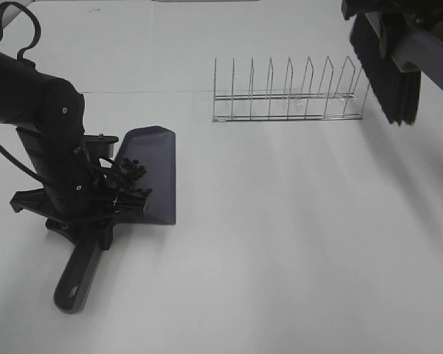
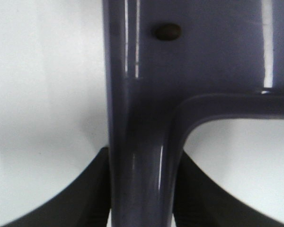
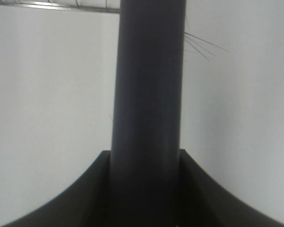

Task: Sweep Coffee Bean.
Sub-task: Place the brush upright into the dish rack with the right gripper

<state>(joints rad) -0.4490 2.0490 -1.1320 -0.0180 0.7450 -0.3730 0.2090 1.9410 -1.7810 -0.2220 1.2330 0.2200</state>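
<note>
**Overhead view, lower left.** L gripper (image 1: 90, 220) is clamped on the dustpan (image 1: 153, 158) handle, just behind the pan. The L wrist view shows the jaws narrow, w/ one finger on each side of the handle (L gripper (image 2: 143, 194), dustpan (image 2: 217, 61)). The pan sits on the white table (image 1: 280, 258), lip toward frame right and handle end toward the bottom left.

**Beans** (image 1: 135, 169). Loose dark cluster inside the pan, toward its rear by the arm and partly hidden by it, so the count is unclear. One bean (image 2: 166, 31) shows in the L wrist view on the pan floor, near the handle root.

**Upper right.** Brush (image 1: 390, 77) is held up off the table, bristles down, well apart from the pan. R gripper (image 3: 146, 189) is closed on the brush (image 3: 149, 94) handle. In the overhead view it is mostly cut off by the frame edge.

**Upper centre.** Wire rack (image 1: 288, 99) stands on the table, just left of the brush.
</note>
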